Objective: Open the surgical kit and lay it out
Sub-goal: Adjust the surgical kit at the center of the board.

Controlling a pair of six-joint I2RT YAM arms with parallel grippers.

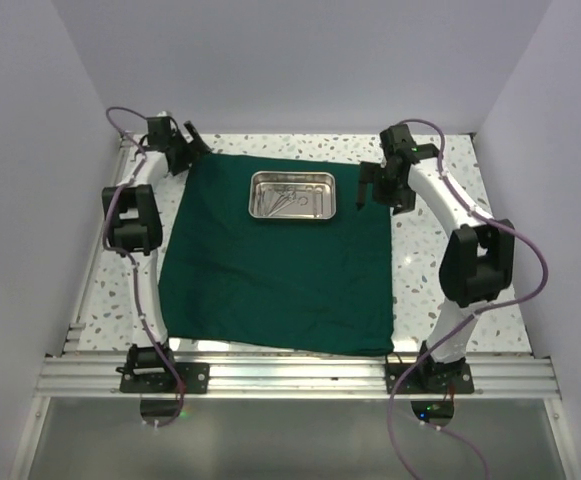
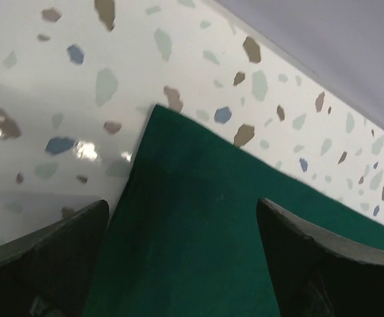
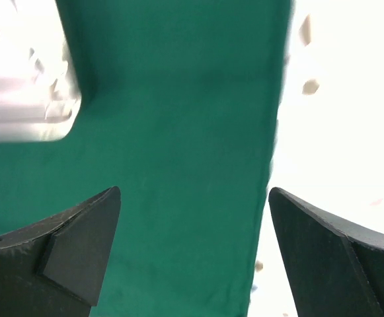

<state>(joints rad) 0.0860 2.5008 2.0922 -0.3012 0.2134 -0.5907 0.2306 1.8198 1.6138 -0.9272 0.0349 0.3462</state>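
Note:
The dark green drape (image 1: 275, 265) lies spread flat as a large square on the table. The shiny steel tray (image 1: 293, 195) stands on its far middle part, with small steel instruments (image 1: 288, 199) lying inside. My left gripper (image 1: 182, 147) is open and empty over the drape's far left corner (image 2: 168, 125). My right gripper (image 1: 378, 185) is open and empty above the drape's far right edge (image 3: 271, 132), just right of the tray, whose corner (image 3: 26, 99) shows in the right wrist view.
The speckled white tabletop (image 1: 440, 215) surrounds the drape. Grey walls close in on three sides. An aluminium rail (image 1: 300, 378) runs along the near edge, where both arm bases are bolted.

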